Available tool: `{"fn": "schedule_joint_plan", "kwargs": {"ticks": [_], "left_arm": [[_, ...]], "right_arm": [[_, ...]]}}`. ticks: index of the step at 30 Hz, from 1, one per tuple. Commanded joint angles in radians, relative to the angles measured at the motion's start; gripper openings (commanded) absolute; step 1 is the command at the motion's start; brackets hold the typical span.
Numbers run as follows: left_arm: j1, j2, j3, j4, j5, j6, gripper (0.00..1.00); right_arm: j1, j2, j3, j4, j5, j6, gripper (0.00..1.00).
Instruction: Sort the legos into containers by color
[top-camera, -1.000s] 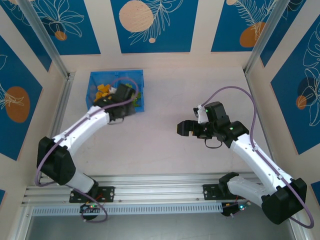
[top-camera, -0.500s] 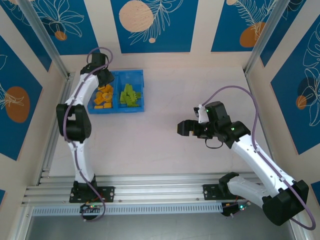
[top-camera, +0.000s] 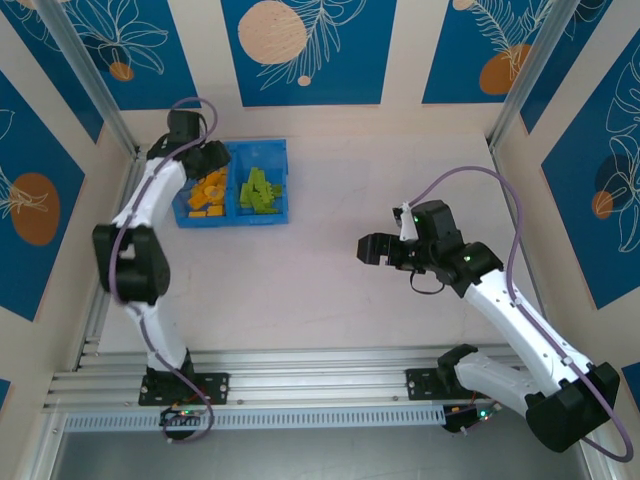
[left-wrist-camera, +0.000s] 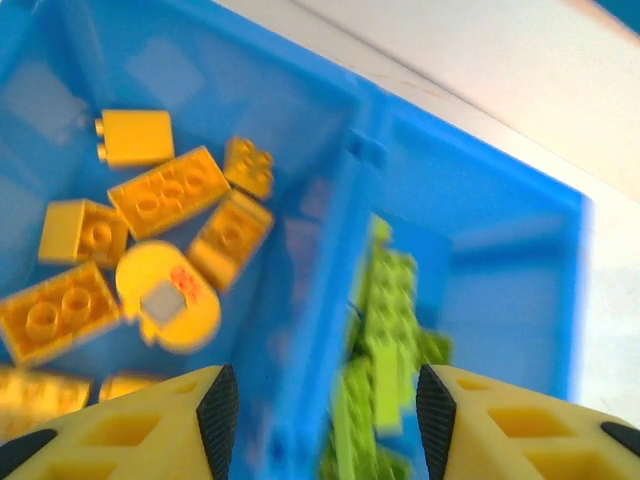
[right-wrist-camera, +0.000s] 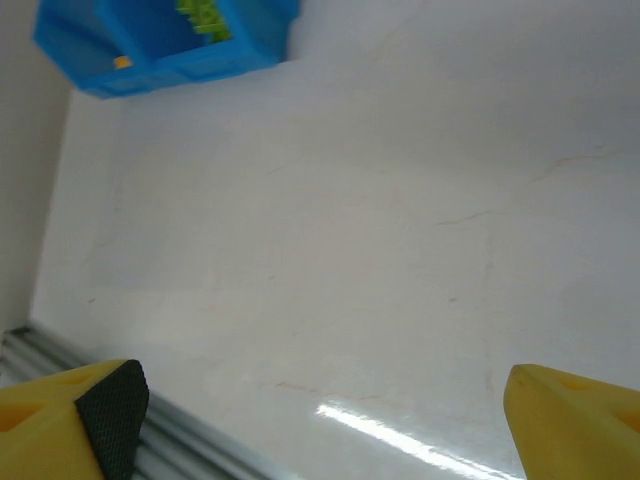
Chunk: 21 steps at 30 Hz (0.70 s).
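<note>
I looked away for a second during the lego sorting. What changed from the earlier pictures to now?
The left arm swung from low across the blue bin to its far-left corner; the left gripper now hangs over the orange-yellow legos, jaws apart, nothing between them. The right gripper, open, edged slightly farther from its base. The bin and green legos stayed put.

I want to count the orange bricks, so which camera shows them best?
Left wrist: the orange bricks lie close up in the blue bin, studs visible. The top view shows a small distant cluster; the right wrist view, a tiny speck.
</note>
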Motion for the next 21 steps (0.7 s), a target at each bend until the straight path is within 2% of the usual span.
{"fn": "schedule_joint_plan", "kwargs": {"ticks": [1, 6, 9, 11, 12, 15, 16, 17, 19, 21], "left_arm": [[-0.107, -0.273, -0.217, 0.173, -0.044, 0.084, 0.52], [-0.241, -0.581, -0.554, 0.262, -0.234, 0.238, 0.53], [-0.251, -0.732, -0.744, 0.322, -0.269, 0.271, 0.53], [-0.251, -0.815, -0.868, 0.382, -0.295, 0.3, 0.53], [-0.251, -0.852, -0.932, 0.425, -0.309, 0.324, 0.58], [-0.251, -0.905, -1.091, 0.575, -0.336, 0.427, 0.88], [-0.25, -0.905, -1.123, 0.611, -0.369, 0.449, 0.95], [-0.25, -0.9, -1.141, 0.631, -0.402, 0.462, 0.99], [-0.241, -0.881, -1.17, 0.668, -0.475, 0.479, 1.0], [-0.22, -0.863, -1.202, 0.718, -0.498, 0.49, 1.0]], "right_arm": [[-0.005, -0.041, -0.056, 0.06, 0.219, -0.008, 0.94], [-0.032, -0.126, -0.199, 0.194, 0.527, -0.069, 0.94], [-0.059, -0.167, -0.327, 0.353, 0.688, -0.156, 0.94], [-0.08, -0.171, -0.426, 0.515, 0.75, -0.26, 0.94], [-0.097, -0.165, -0.475, 0.598, 0.752, -0.315, 0.94], [-0.174, -0.114, -0.568, 0.763, 0.691, -0.373, 0.96], [-0.212, -0.086, -0.58, 0.796, 0.653, -0.371, 0.97], [-0.245, -0.054, -0.586, 0.821, 0.617, -0.371, 0.97], [-0.316, 0.039, -0.582, 0.901, 0.535, -0.376, 0.97], [-0.358, 0.123, -0.545, 0.95, 0.484, -0.373, 0.96]]}}
